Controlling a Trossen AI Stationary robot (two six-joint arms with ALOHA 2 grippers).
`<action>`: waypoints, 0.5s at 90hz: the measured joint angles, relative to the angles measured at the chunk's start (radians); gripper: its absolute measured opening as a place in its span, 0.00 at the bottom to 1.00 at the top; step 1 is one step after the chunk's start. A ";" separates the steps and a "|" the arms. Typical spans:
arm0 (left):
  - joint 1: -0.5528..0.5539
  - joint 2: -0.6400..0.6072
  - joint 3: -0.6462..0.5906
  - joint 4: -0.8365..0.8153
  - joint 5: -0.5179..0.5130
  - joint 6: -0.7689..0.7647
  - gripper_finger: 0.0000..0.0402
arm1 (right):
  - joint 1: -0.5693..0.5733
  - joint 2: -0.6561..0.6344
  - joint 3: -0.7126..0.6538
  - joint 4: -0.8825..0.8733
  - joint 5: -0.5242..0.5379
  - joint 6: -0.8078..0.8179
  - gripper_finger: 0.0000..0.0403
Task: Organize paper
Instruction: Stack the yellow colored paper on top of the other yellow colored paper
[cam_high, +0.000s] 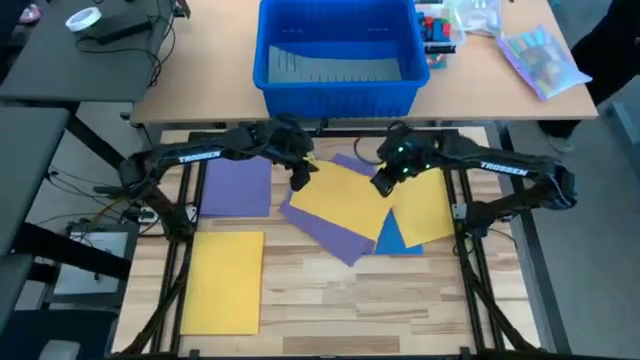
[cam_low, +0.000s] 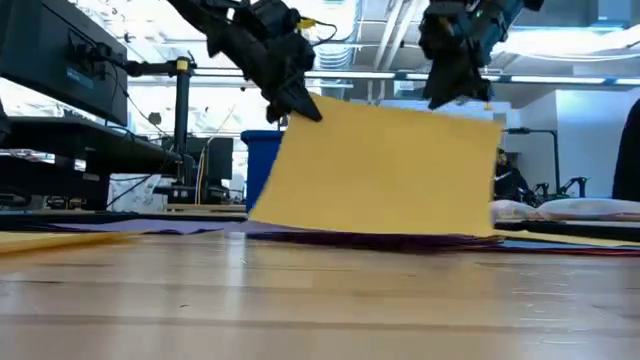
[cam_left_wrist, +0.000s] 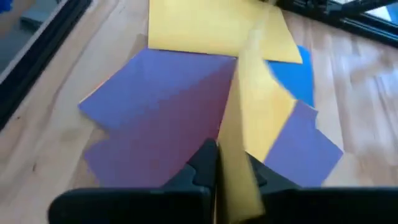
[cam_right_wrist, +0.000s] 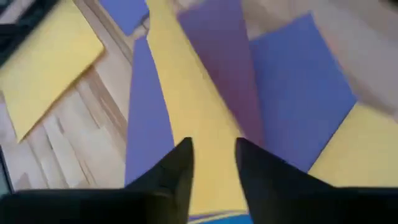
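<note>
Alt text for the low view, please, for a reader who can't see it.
The left end effector holds a yellow sheet up by its top left corner, its lower edge near a purple sheet lying on the wooden table. A blue bin shows behind.

My claws are black: the right claw is open and the left claw (cam_high: 300, 181) pinches a plain yellow sheet (cam_high: 345, 198). Under it I see a purple sheet (cam_high: 330, 238), unmarked, and a bright blue sheet (cam_high: 392, 240) peeking out. Another purple sheet (cam_high: 236, 187) lies on its own, a second yellow sheet (cam_high: 425, 208) lies by the blue one, and a third yellow sheet (cam_high: 222, 281) lies apart. My bench (cam_high: 330, 300) is pale striped wood. The bin (cam_high: 337, 88) is deep blue.
</note>
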 joint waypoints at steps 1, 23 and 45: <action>0.000 -0.004 0.000 -0.007 0.000 0.001 0.00 | -0.003 -0.002 0.002 0.000 0.000 -0.010 0.33; -0.043 -0.077 0.000 -0.040 0.000 0.006 0.00 | 0.004 -0.034 0.015 0.104 0.000 -0.298 0.47; -0.125 -0.079 0.061 -0.042 0.002 -0.016 0.00 | 0.055 0.062 0.016 0.135 -0.006 -0.565 0.47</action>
